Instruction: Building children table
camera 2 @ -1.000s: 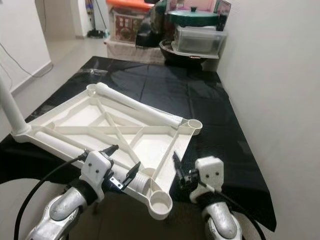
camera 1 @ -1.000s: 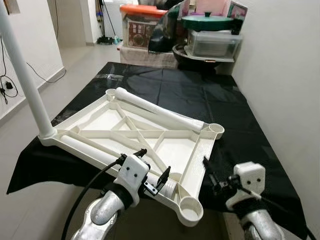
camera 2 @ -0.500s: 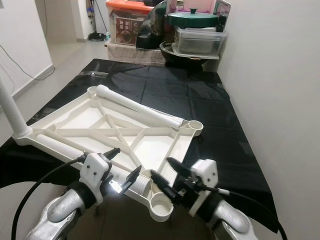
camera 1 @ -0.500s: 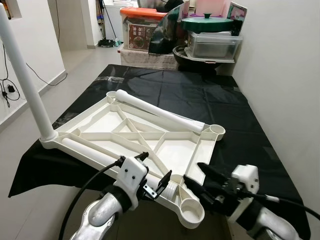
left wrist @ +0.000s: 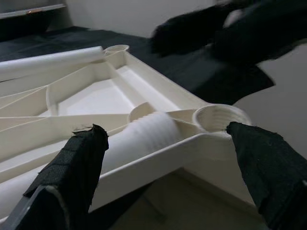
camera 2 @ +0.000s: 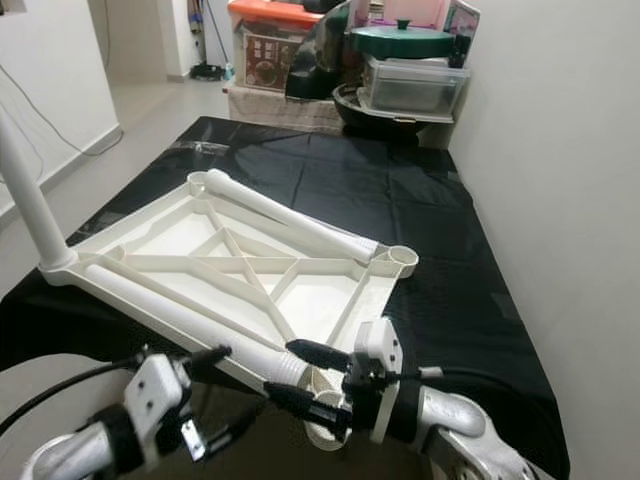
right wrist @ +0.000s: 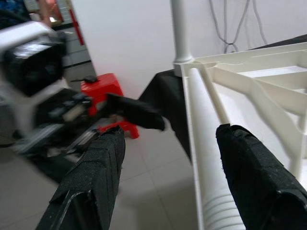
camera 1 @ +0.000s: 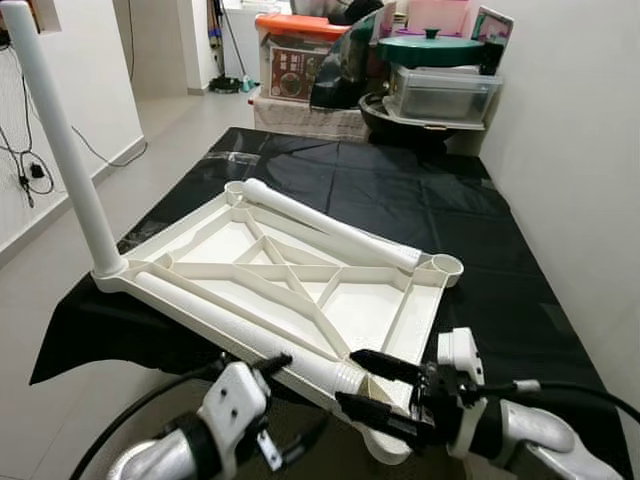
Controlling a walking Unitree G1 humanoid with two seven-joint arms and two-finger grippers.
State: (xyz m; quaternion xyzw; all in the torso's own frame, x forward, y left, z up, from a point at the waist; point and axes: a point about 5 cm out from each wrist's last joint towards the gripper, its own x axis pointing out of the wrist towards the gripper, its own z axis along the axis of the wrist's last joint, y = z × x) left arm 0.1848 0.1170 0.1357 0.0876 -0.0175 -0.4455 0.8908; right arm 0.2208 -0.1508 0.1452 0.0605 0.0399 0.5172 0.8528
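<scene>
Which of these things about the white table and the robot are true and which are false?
1. One leg stands upright in a corner of the tabletop. True.
2. The tabletop lies on a red cloth. False: the cloth is black.
3. The right gripper has its jaws open around the threaded end of the loose leg on the near edge. True.
4. Every corner socket has a leg standing in it. False: the socket at the far right corner is empty.
5. The left gripper is shut on the upright leg. False: it is open, near the threaded end of the loose leg.
</scene>
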